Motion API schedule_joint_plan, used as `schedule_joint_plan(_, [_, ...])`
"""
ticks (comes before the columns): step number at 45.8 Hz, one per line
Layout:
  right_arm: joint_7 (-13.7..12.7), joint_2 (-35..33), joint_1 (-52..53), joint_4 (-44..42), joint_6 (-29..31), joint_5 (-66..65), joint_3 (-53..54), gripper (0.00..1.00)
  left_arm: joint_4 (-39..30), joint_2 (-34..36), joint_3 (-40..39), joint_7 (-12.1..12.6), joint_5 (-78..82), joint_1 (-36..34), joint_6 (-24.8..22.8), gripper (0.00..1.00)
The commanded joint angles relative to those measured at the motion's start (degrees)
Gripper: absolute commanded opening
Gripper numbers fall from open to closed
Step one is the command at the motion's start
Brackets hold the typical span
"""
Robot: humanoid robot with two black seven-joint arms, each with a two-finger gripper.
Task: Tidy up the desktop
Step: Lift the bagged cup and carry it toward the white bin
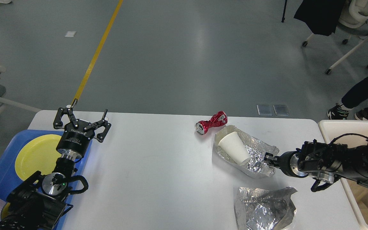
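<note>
Head view, right gripper (268,158) seemingly pinching foil tray (254,159) (arm low), left gripper (81,118) spread, raised

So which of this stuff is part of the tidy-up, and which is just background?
Job: desktop; foil tray holding a paper cup, gripped by right hand; crushed red can; crumpled foil; cream bin; blue tray.

Background: office chair, floor tape.
</note>
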Motion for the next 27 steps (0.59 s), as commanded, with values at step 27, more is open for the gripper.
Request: schedule_joint_plan(27, [9.56, -24.92, 24.97, 18.29, 2.56, -23.12, -0.44, 0.00, 0.00, 0.00, -0.05, 0.00, 0.03, 0.00, 0.07, 1.00])
